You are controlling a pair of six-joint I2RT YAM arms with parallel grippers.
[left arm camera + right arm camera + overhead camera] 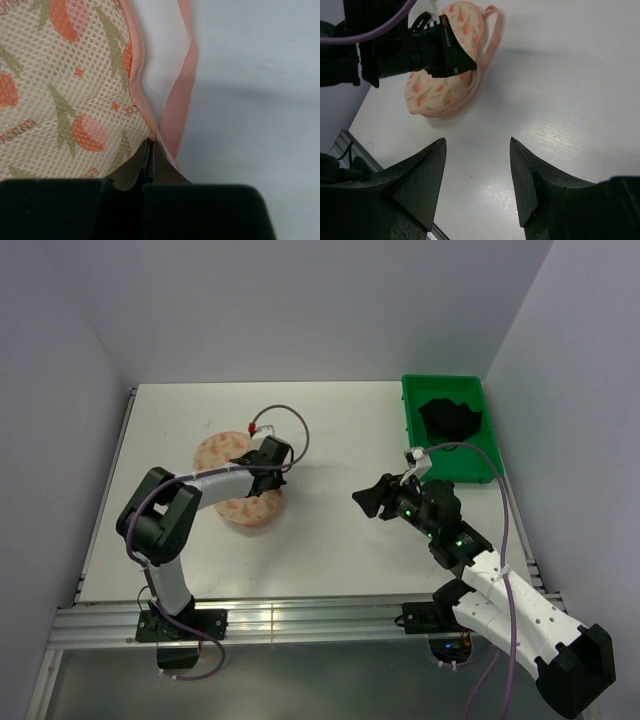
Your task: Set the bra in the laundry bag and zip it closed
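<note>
The peach-pink mesh laundry bag (pixel 228 453) lies at the table's left middle; its printed mesh fills the left part of the left wrist view (pixel 65 90). My left gripper (pixel 281 472) is at the bag's right edge, jaws shut on the pink zip trim (pixel 182 100) where the fingertips (pixel 148 150) meet. The right wrist view also shows the bag (pixel 437 92) and the left gripper (pixel 469 64). The black bra (pixel 450 418) lies in the green tray (pixel 410 410) at the back right. My right gripper (pixel 368 502) is open and empty above bare table (pixel 477 142).
A loose loop of pink trim (pixel 492 30) lies on the table beyond the bag. The left arm's purple cable (pixel 285 420) arcs over the bag. Walls close the table at the back, left and right.
</note>
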